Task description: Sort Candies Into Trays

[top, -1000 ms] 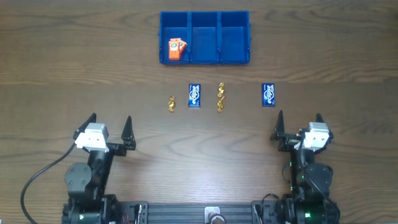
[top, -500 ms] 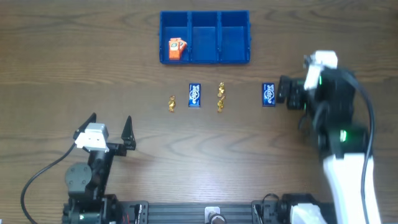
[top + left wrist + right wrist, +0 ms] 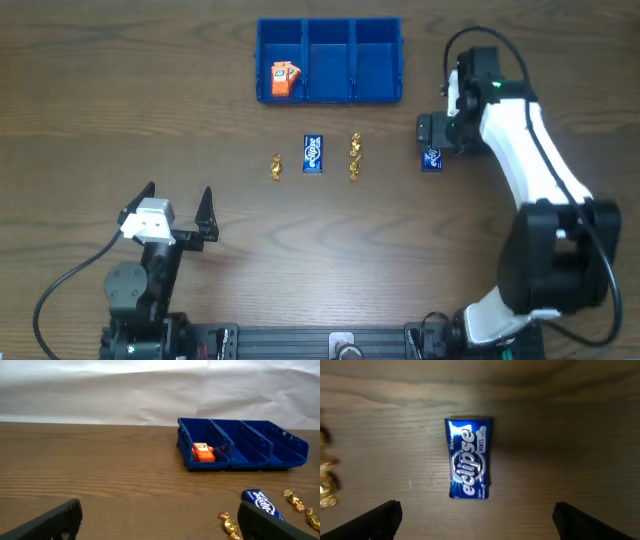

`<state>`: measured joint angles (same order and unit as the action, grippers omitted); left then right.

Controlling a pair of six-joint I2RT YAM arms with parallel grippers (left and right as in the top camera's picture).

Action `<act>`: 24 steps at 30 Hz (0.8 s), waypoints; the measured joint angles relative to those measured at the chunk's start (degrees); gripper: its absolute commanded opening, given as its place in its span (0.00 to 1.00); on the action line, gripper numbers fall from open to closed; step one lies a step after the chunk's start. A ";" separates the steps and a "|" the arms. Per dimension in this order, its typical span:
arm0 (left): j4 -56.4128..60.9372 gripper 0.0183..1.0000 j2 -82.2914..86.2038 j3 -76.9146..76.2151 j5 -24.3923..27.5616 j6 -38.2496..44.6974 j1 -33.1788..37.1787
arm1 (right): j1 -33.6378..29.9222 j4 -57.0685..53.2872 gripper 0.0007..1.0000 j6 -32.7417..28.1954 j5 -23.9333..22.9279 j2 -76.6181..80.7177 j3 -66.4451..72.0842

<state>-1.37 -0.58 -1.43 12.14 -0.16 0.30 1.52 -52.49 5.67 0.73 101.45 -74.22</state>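
My left tool [image 3: 178, 192] sits near its base with its fingers spread wide and nothing between them. On its wrist camera, one finger cuts off the near end of the middle blue pack [image 3: 259, 502], and I can read only part of the lettering on it from that angle.

Further out on the wooden surface [image 3: 120, 120] the candies lie in a row. There is a single gold candy [image 3: 276, 166], then the middle blue pack, then a small cluster of gold candies [image 3: 355, 156] too tight to count. At the far right is the right blue pack [image 3: 468, 458].

My right tool [image 3: 477, 522] hangs over that pack, open, with a finger on each side. I cannot tell how far above the pack it is. The pack has white lettering on its top face. From above, the arm covers the pack's far end.

Farthest out is the blue tray [image 3: 329, 22], which has three compartments. Two orange candies lie in the left one, and their labels are too small to make out.
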 measured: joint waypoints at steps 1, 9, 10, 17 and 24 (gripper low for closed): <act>0.00 1.00 0.00 0.00 0.00 0.00 0.02 | 0.11 0.04 1.00 0.20 0.04 1.09 0.00; 0.00 1.00 0.00 0.00 0.00 0.00 0.00 | 1.99 0.92 1.00 0.70 0.15 5.92 0.00; 0.00 1.00 0.00 0.00 0.00 0.00 0.02 | 2.03 0.94 1.00 0.72 0.17 6.62 0.00; 0.00 1.00 0.00 0.00 0.00 0.00 0.02 | 2.03 1.62 0.94 0.96 0.17 10.62 0.00; 0.00 1.00 0.00 0.00 0.00 0.00 0.02 | 2.03 2.38 0.90 1.20 -0.55 10.62 0.02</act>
<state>-1.37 -0.58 -1.43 12.14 -0.16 0.32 3.55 -50.11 6.87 0.19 112.07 -74.19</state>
